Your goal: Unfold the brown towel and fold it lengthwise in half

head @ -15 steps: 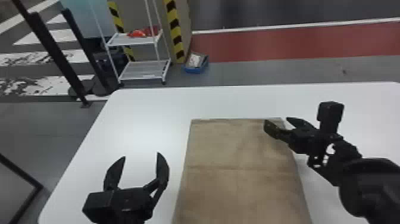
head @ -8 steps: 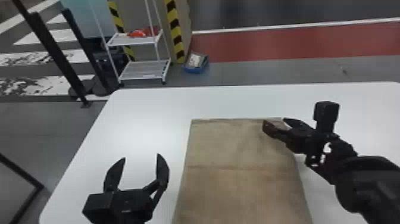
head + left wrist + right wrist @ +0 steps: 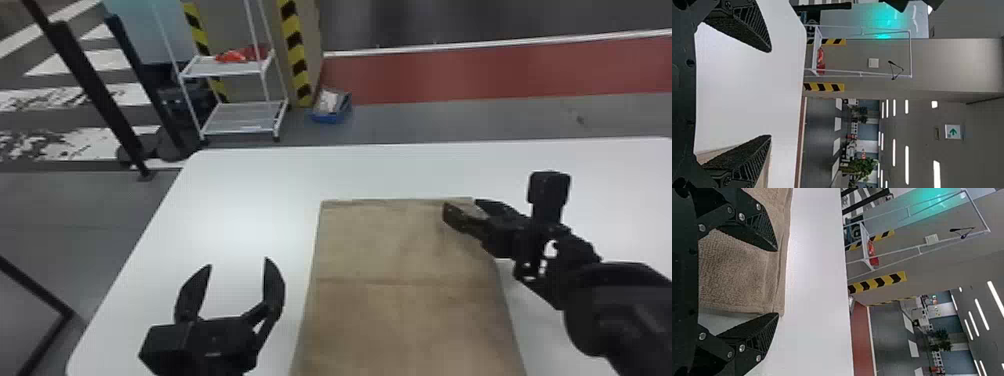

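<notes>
My right hand is open astride the towel's far right corner, likely to pinch it; my left hand, open too, hangs beside the towel.

Our right arm is black and rounded, with a boxy black block; our left claw and right claw have tapering, ribbed fingers and metal screws.
</notes>
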